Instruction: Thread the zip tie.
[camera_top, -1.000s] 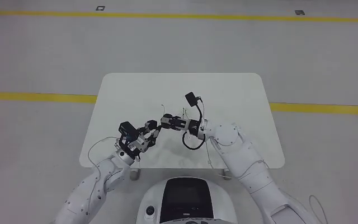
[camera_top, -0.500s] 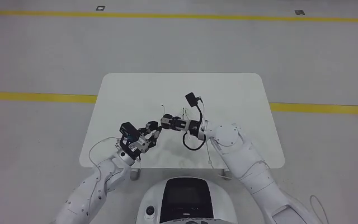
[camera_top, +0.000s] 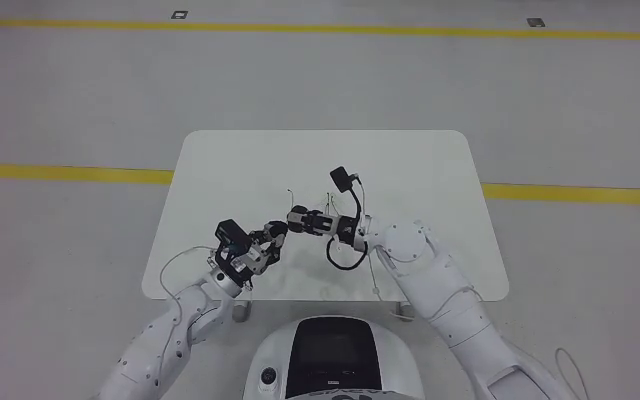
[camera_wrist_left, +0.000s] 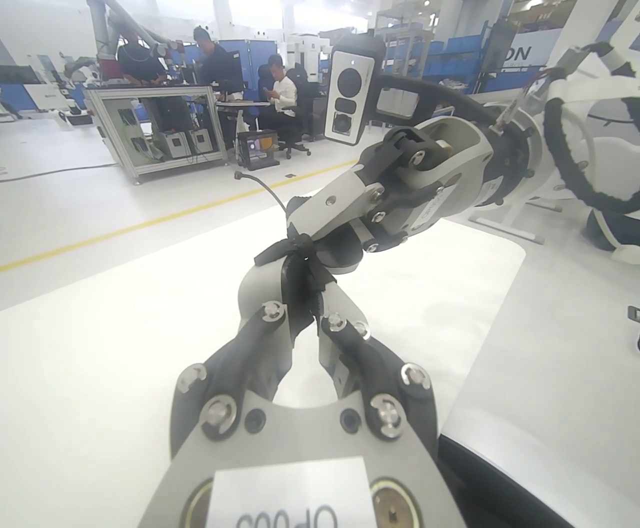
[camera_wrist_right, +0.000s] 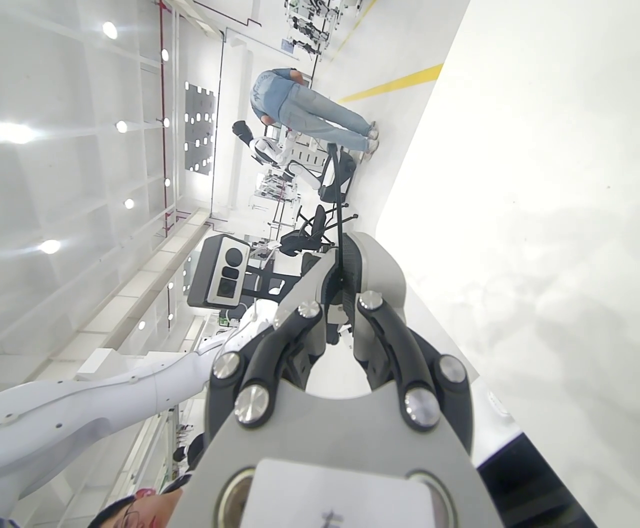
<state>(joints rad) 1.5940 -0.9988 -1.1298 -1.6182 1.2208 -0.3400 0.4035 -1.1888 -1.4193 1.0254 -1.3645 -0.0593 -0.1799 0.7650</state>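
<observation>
Thin black plastic zip tie (camera_wrist_right: 340, 235), mid-frame above the white tabletop (camera_top: 420, 170), is pinched by left tool (camera_wrist_left: 300, 270) and right tool (camera_wrist_right: 342, 272), both clamped narrow on it; slight misalignment could buckle its tail past its head.

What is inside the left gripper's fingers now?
A thin black plastic zip tie, pinched by the left gripper. The right gripper crowds the same spot, hiding whether it is threaded.
</observation>
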